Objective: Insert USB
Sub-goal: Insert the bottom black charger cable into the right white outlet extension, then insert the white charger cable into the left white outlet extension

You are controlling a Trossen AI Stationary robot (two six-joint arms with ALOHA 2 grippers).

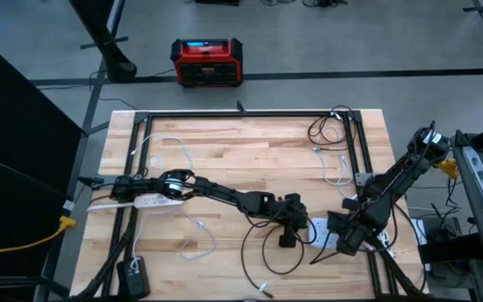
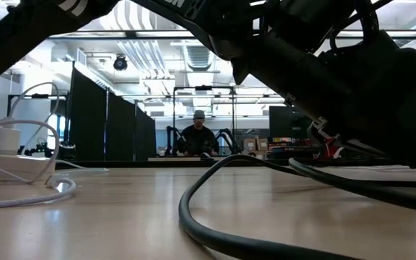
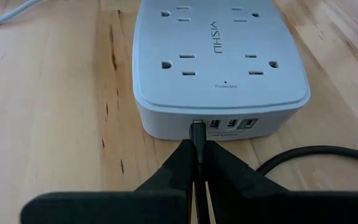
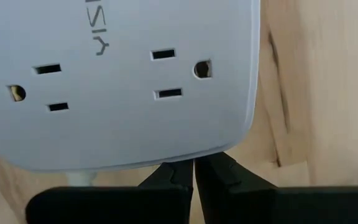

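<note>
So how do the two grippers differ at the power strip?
The left gripper pinches a black USB plug at the power strip's port face; the right gripper holds nothing and presses against the strip's edge. The left faces the ports, the right the outlet side. Both are shut.

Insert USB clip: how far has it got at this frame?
Not done yet: the left tool is shut on the USB plug, lined up with the leftmost port on the white power strip's front face. In hand: the plug tip sits at that port; how deep it sits can't be told. The right tool, shut, presses against the strip's other end. Left: seat fully, release.
</note>
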